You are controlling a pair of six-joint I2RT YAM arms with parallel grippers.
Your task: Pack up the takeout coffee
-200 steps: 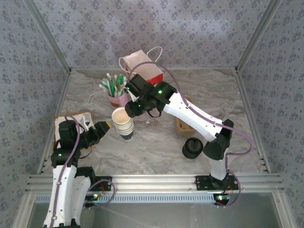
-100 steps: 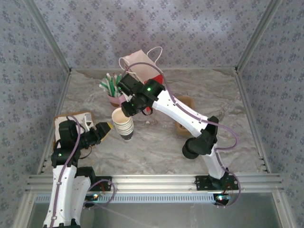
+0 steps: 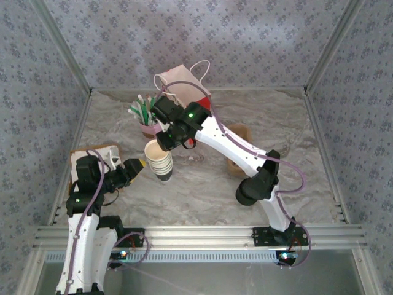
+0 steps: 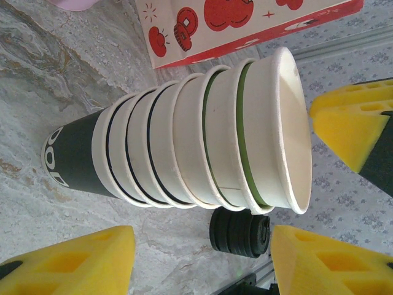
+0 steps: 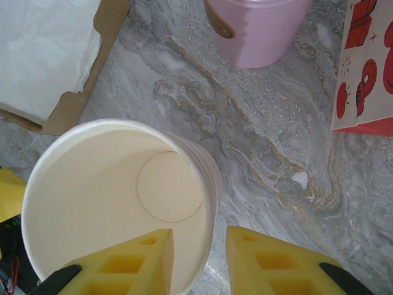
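Paper, light and easily crushed — the takeout coffee seems yet to be made up from the top cup [image 5: 116,203] of the stack [image 4: 178,153], left of centre. Best held gently at its wall, below the rim. Left pincer [image 3: 137,165] gapes beside the stack; right pincer [image 5: 199,233] straddles the rim, unclenched. Grey marbled surface [image 5: 264,141], patterned walls [image 3: 245,43] behind.

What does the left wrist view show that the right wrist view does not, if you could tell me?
Left wrist view: the cup stack seen from its side, with a dark bottom cup, and a pile of black lids beyond it. Right wrist view: a look straight down into the top cup to its base, and a cardboard box of white napkins. Both: the stack, the red-patterned bag and the marble table.
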